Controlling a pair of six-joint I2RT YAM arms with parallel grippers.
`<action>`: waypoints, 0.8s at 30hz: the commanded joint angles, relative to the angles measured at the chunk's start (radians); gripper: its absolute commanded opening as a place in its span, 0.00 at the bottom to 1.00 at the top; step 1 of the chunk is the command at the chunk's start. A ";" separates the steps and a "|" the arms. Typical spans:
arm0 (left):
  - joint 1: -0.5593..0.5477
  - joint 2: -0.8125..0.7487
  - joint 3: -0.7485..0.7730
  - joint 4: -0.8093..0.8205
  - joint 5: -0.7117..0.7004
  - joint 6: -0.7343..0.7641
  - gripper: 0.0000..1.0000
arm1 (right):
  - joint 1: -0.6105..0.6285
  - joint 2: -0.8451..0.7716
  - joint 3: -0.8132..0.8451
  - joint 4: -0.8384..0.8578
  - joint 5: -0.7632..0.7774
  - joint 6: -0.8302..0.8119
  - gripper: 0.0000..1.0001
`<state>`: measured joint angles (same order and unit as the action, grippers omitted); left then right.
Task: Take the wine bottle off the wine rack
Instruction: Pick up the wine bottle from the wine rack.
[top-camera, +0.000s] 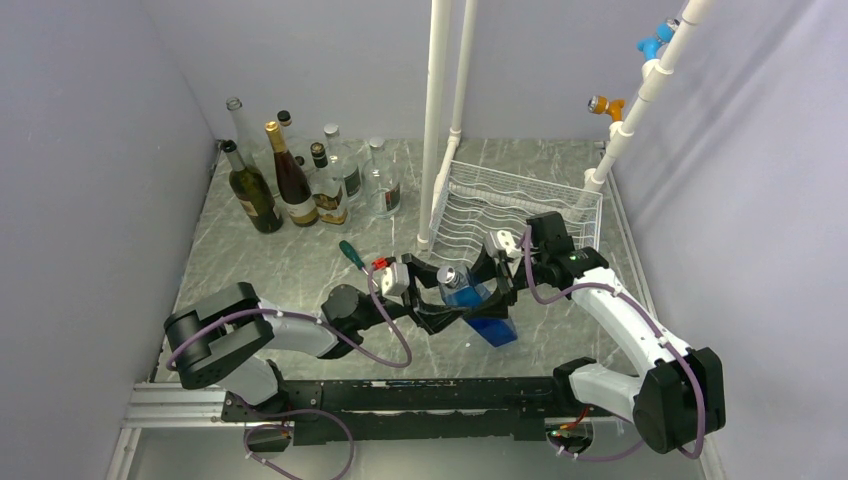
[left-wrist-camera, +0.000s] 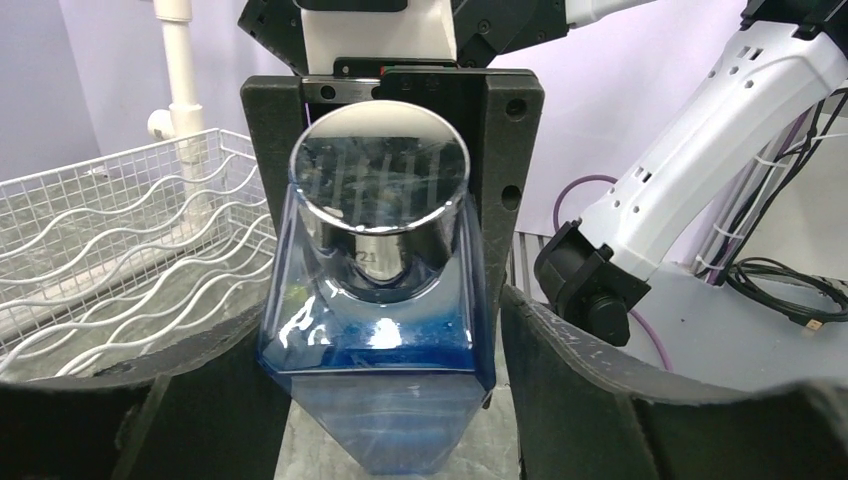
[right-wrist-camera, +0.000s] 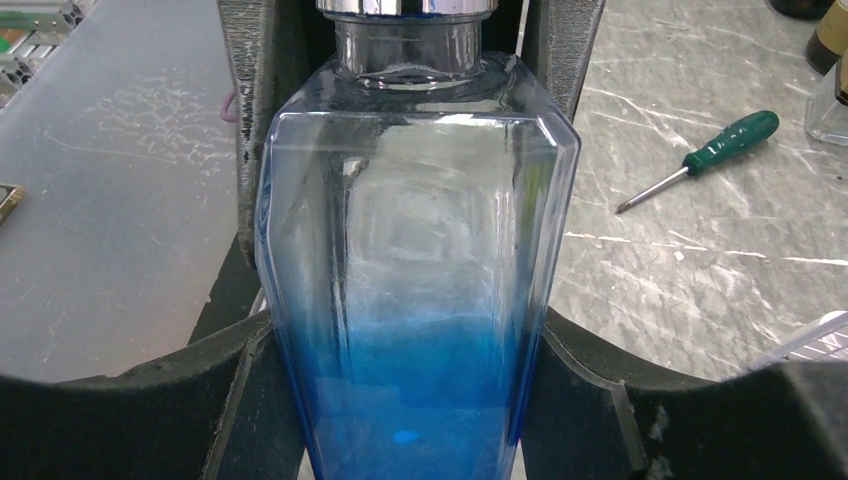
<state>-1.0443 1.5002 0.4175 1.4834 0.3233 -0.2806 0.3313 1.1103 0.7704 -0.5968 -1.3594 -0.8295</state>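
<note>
A square glass bottle (top-camera: 478, 305), blue toward its base and capped in silver, lies tilted at frame centre, off the white wire rack (top-camera: 515, 195) just behind it. The right pincer (right-wrist-camera: 410, 340) is clamped on its body. The left pincer (left-wrist-camera: 395, 330) flanks its shoulders, but I cannot tell whether it touches. A cluster of other bottles (top-camera: 300, 185) stands at upper left on the grey marbled table (top-camera: 270, 275), with a green-handled screwdriver (top-camera: 351, 254) nearby. The walls (top-camera: 90, 150) are pale lilac.
</note>
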 joint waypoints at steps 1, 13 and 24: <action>-0.037 -0.043 0.040 0.181 0.036 -0.016 0.76 | -0.015 -0.027 0.050 0.082 -0.073 0.012 0.00; -0.041 -0.041 0.041 0.181 0.015 -0.025 0.85 | -0.020 -0.029 0.050 0.079 -0.078 0.009 0.00; -0.042 -0.044 0.031 0.181 -0.023 -0.025 0.89 | -0.033 -0.032 0.067 0.000 -0.138 -0.070 0.00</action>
<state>-1.0710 1.4952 0.4213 1.4837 0.2943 -0.2844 0.3153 1.1103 0.7704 -0.6003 -1.3746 -0.8494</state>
